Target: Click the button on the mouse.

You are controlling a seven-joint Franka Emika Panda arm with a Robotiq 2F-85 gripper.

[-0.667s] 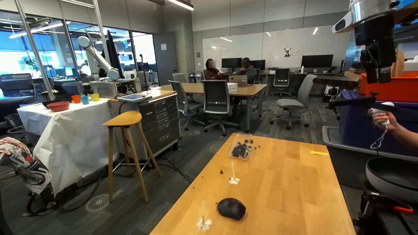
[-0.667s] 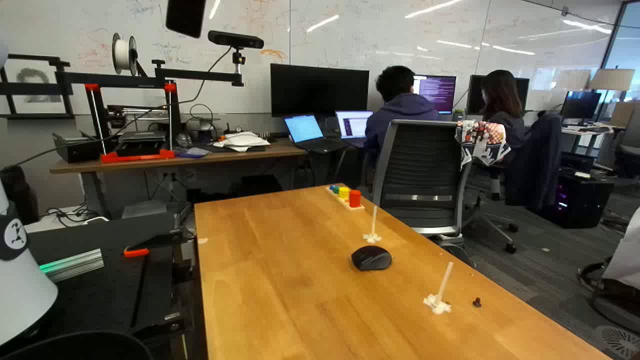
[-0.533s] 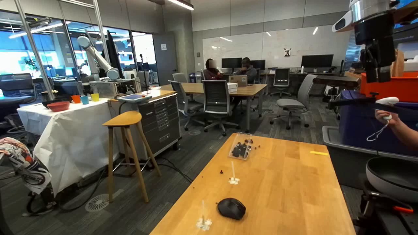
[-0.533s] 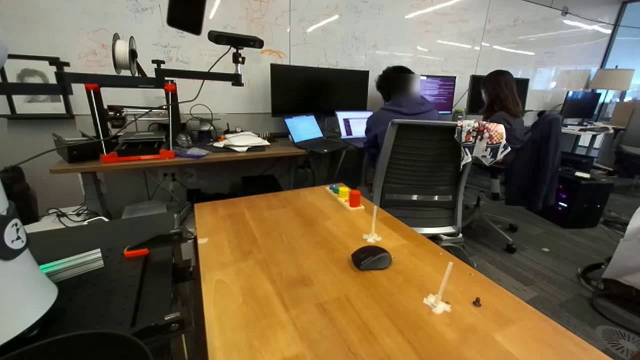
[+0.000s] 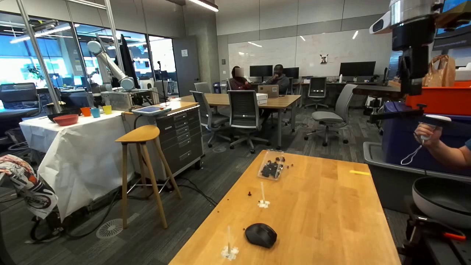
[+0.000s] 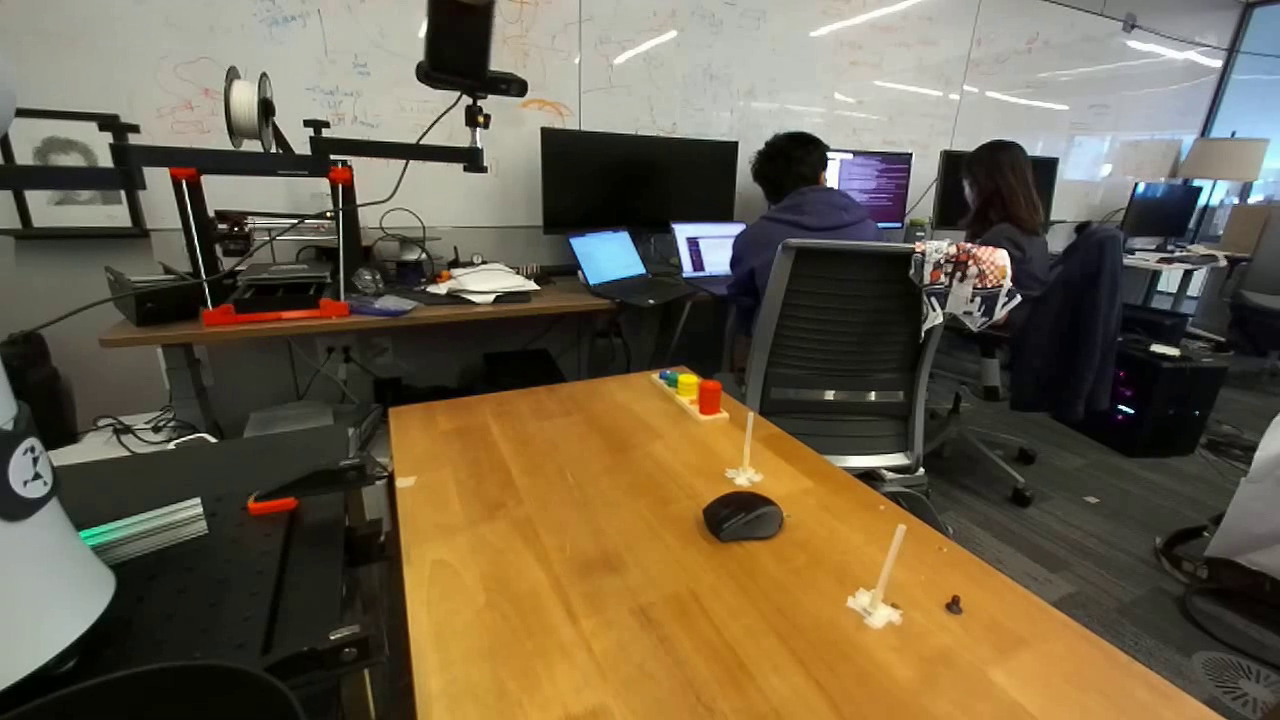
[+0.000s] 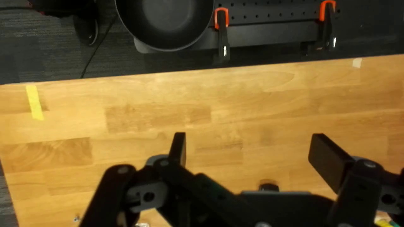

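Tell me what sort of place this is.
Likely a robotics lab doubling as an office: a second robot arm, what looks like a 3D printer, and a scribbled whiteboard.

Gripper now farther over table

The mouse is small, black and rounded, with a faint gloss on its dark shell. In both exterior views it lies flat on the wooden surface, humped back uppermost, nearer one long edge than the other. The wrist view hides most of it.
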